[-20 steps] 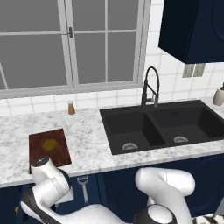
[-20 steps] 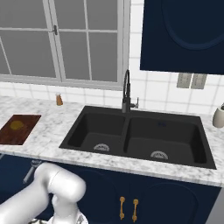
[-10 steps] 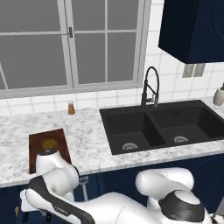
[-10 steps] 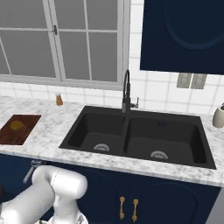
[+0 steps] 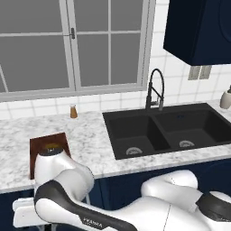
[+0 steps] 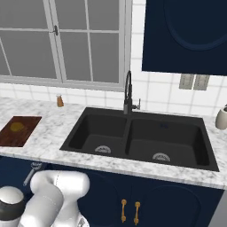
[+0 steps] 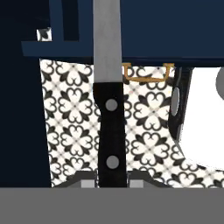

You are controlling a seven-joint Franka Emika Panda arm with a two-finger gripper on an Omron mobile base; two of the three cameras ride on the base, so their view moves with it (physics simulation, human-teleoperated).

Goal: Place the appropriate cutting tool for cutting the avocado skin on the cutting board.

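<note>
Board (image 5: pixel 47 151) is lying near the desk's left front edge, avocado (image 5: pixel 52 147) sitting on it. Right base view is showing the same. Hand view: end effector (image 7: pixel 112 180) is gripping knife (image 7: pixel 110 92) by its handle, blade running straight away, low before the cabinets; board lies above, out of view.

The arm (image 5: pixel 135 212) is built of glossy white, rounded shells, bulbous at each joint; dark charcoal bands divide the segments, one carrying small pale lettering; a white cap tops a dark grey band in the right base view; the fingertips (image 7: pixel 89 180) are small, grey and blocky, with pale square pads.
</note>
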